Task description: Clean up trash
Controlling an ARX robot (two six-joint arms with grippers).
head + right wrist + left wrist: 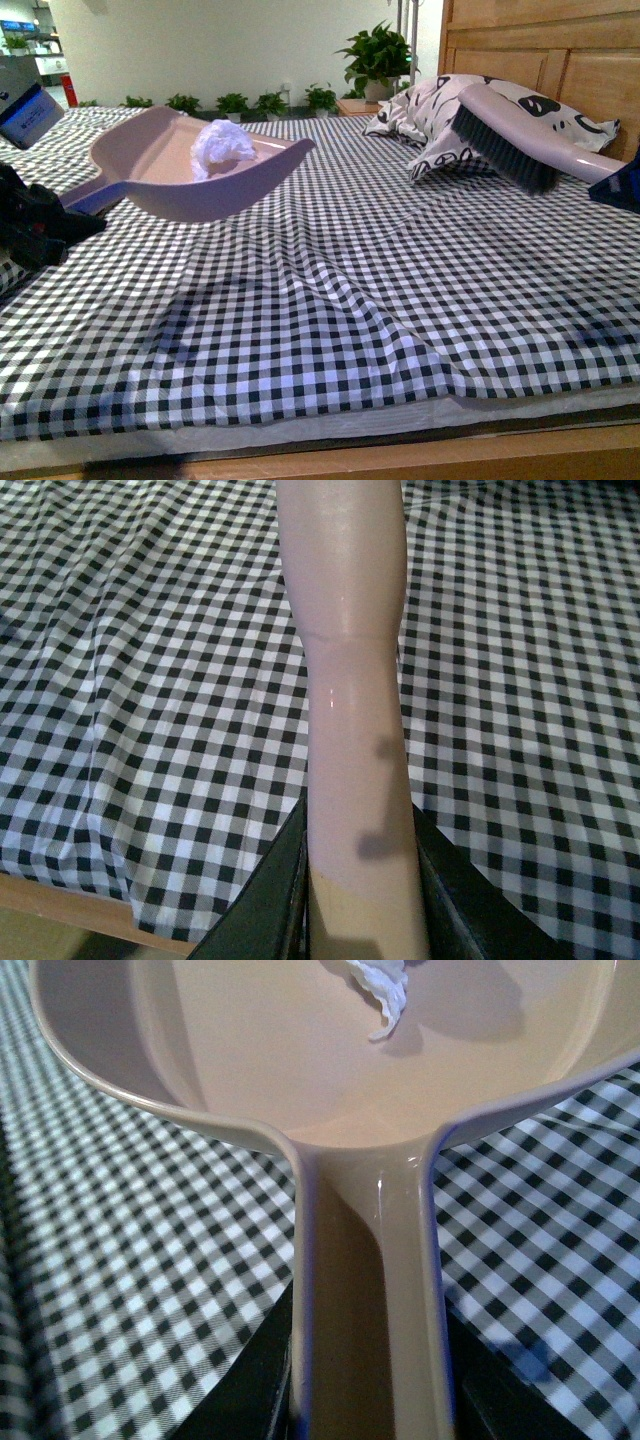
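Trash [222, 143] in dustpan [160, 170], lifted at ten o'clock, left gripper [365, 1400] clamping handle; right gripper [360, 900] gripping brush [520, 135]; dumping remains.

Bedroom: checkered bedsheet [330, 270], pillow [440, 125], wooden headboard [560, 50].

The front view sits low on the robot's body and looks across the checked cloth [330, 300] toward the headboard [560, 50] and plants, taking in much of the bed. The left wrist view looks close along the dustpan [300, 1070] handle into its bowl, with cloth beneath. The right wrist view looks close along the brush [350, 680] handle, down onto the cloth. Front and left wrist share the dustpan [200, 170]; front and right wrist share the brush [520, 130].
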